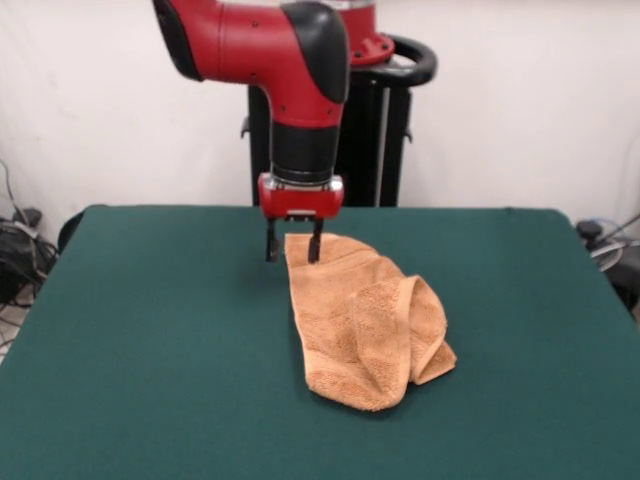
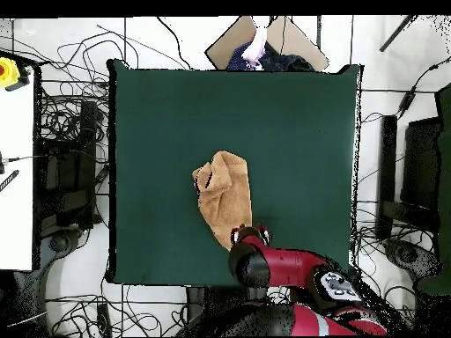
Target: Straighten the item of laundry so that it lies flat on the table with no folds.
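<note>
Dark green felt covers the table (image 1: 140,360), which fills most of the front view beneath a plain white wall. Left of centre, just above the middle of the frame, the red arm drops down and ends in the gripper (image 1: 293,243). Its two dark fingers are spread apart and point downward, one just off the cloth's far corner and the other over it. That placement suggests a grasp being lined up on the corner, nothing being pinched yet. Whether the tips touch the felt cannot be told.

Right of the gripper, from centre toward lower right of the frame, lies the towel (image 1: 350,320), a long rumpled strip. Its near end is doubled over into a thick rolled lump, so much of the flattening looks undone. In the overhead view the towel (image 2: 225,195) sits mid-table, slightly toward the bottom, with the gripper (image 2: 251,236) at its lower end.
</note>
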`<state>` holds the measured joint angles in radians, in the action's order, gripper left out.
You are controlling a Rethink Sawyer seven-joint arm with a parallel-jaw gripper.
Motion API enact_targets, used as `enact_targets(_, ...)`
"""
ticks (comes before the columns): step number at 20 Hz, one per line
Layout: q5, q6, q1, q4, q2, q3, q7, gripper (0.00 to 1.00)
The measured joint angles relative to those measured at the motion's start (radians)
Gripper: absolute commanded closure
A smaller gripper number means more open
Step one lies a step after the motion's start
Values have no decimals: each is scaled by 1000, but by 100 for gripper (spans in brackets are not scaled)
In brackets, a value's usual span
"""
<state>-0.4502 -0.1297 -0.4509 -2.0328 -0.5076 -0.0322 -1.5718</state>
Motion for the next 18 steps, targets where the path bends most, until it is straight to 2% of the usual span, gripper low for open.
enact_targets(7,-75,-124,-49,0,90,-56,0,0)
enact_targets(18,-78,-298,-40,-23,151,-108,0,0)
